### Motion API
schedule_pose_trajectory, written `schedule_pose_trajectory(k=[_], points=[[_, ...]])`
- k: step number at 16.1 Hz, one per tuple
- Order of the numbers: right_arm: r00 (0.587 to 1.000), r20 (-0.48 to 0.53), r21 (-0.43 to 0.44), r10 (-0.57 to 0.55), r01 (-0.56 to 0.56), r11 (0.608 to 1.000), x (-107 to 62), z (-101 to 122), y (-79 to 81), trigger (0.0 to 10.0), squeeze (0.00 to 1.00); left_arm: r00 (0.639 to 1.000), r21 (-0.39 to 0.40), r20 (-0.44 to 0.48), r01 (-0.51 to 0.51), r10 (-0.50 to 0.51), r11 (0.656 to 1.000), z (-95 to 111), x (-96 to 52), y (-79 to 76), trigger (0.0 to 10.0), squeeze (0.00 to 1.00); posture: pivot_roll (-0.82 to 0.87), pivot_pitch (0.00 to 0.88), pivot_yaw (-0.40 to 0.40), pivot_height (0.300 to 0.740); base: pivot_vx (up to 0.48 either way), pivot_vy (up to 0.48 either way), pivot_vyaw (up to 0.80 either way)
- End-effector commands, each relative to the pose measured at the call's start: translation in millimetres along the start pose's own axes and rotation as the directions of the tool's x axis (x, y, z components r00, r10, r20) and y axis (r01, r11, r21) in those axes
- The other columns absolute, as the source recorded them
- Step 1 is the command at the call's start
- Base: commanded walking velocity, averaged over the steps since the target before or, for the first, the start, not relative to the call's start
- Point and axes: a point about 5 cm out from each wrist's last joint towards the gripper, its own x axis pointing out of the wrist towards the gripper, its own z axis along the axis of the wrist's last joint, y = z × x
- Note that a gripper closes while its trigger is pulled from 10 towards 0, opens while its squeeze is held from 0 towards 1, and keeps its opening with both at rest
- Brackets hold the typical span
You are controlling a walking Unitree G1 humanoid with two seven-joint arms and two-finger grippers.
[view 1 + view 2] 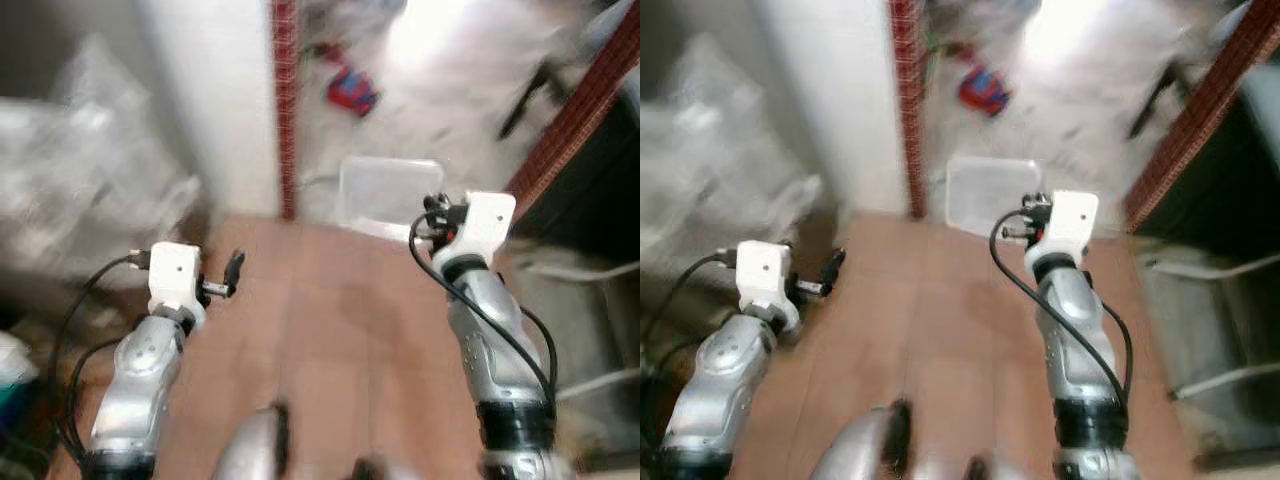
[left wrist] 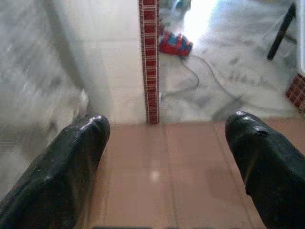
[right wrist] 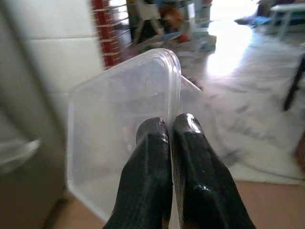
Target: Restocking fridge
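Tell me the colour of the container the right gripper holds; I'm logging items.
Clear, colourless plastic container, best seen in the right wrist view.

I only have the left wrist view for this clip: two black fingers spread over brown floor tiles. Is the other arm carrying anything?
Observer: Yes. The right gripper is pinched on the rim of a clear plastic container.
Operator: Anything inside it?
Observer: It looks empty; you see straight through it.
Operator: Where is it held?
Observer: Out ahead of the robot, above the tiled floor, near the red brick pillar.
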Motion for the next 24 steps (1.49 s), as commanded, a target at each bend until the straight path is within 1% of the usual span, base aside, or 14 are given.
schedule_pose_trajectory(k=[1,4,5,7,9,11,14,17,19,20,21,22,23,24], points=[[1.0,0.002,0.004,-0.017,0.017,1.0,-1.5,0,-4.7,10.0,0.0,1.0,0.006,0.024,0.001,-0.001,1.0,2,-0.6,0.7,10.0,0.0,0.05,0.073,-0.011,0.74,0.0,0.0,0.0],[1.0,0.006,0.007,-0.021,0.021,1.0,-1.1,1,-4.8,10.0,0.0,1.0,0.001,0.023,-0.01,0.01,1.0,2,-0.2,2.6,10.0,0.0,0.05,0.072,-0.011,0.74,0.0,0.0,0.0],[1.0,0.008,0.012,-0.024,0.024,1.0,-0.9,1,-4.9,10.0,0.0,0.999,0.01,0.027,-0.028,0.027,1.0,2,0.1,3.7,10.0,0.0,0.05,0.072,-0.011,0.74,0.0,0.0,0.0],[0.999,0.016,0.02,-0.034,0.033,0.999,-0.5,2,-6.2,10.0,0.0,0.998,-0.005,0.03,-0.048,0.048,0.999,1,0.5,5.5,10.0,0.0,0.05,0.072,-0.009,0.74,0.0,0.0,0.0],[0.999,0.02,0.027,-0.039,0.039,0.999,-0.3,2,-6.8,10.0,0.0,0.997,0.008,0.039,-0.066,0.066,0.998,2,1.6,8.6,10.0,0.0,0.05,0.07,-0.007,0.74,0.0,0.0,0.0],[0.999,0.023,0.049,-0.044,0.042,0.998,0.5,3,-6.6,10.0,0.0,0.995,0.037,0.046,-0.095,0.093,0.995,3,3.6,12.8,10.0,0.0,0.05,0.067,-0.005,0.74,0.0,0.467,0.0],[0.999,0.024,0.05,-0.042,0.041,0.998,0.9,2,-6.6,10.0,0.0,0.988,0.046,0.057,-0.149,0.146,0.988,3,4.9,19.0,10.0,0.0,0.05,0.067,-0.004,0.74,0.0,0.48,0.0],[0.999,0.034,0.043,-0.035,0.034,0.999,0.5,4,-5.3,10.0,0.0,0.985,0.049,0.051,-0.168,0.166,0.984,1,5.3,20.4,10.0,0.0,0.05,0.069,-0.004,0.74,0.0,0.48,0.0],[0.999,0.036,0.026,-0.028,0.028,0.999,0.4,4,-4.9,10.0,0.0,0.984,0.057,0.056,-0.173,0.17,0.983,1,5.1,20.5,10.0,0.0,0.05,0.07,-0.004,0.74,0.0,0.48,0.0],[0.999,0.043,0.015,-0.017,0.016,1.0,0.2,5,-2.9,10.0,0.0,0.98,0.061,0.065,-0.192,0.188,0.98,1,4.9,21.7,10.0,0.0,0.05,0.072,-0.005,0.74,0.0,0.39,0.0],[0.999,0.045,0.015,-0.014,0.014,1.0,0.0,5,-2.1,10.0,0.0,0.977,0.058,0.069,-0.203,0.199,0.977,2,4.9,22.7,10.0,0.0,0.05,0.072,-0.005,0.74,0.0,0.33,0.45],[0.999,0.045,0.014,-0.013,0.013,1.0,-0.1,5,-1.4,10.0,0.0,0.975,0.088,0.089,-0.211,0.203,0.973,4,4.6,23.8,10.0,0.0,0.05,0.073,-0.006,0.74,0.0,0.0,0.72],[0.999,0.045,0.017,-0.011,0.01,1.0,-0.3,4,-0.8,10.0,0.0,0.974,0.102,0.094,-0.213,0.204,0.972,4,4.4,24.9,10.0,0.0,0.05,0.073,-0.007,0.74,0.0,0.0,0.47],[0.999,0.044,0.021,-0.01,0.009,1.0,-0.5,4,-0.8,10.0,0.0,0.969,0.092,0.102,-0.232,0.223,0.968,4,2.8,29.1,10.0,0.0,0.05,0.073,-0.006,0.74,0.0,0.0,0.0]])
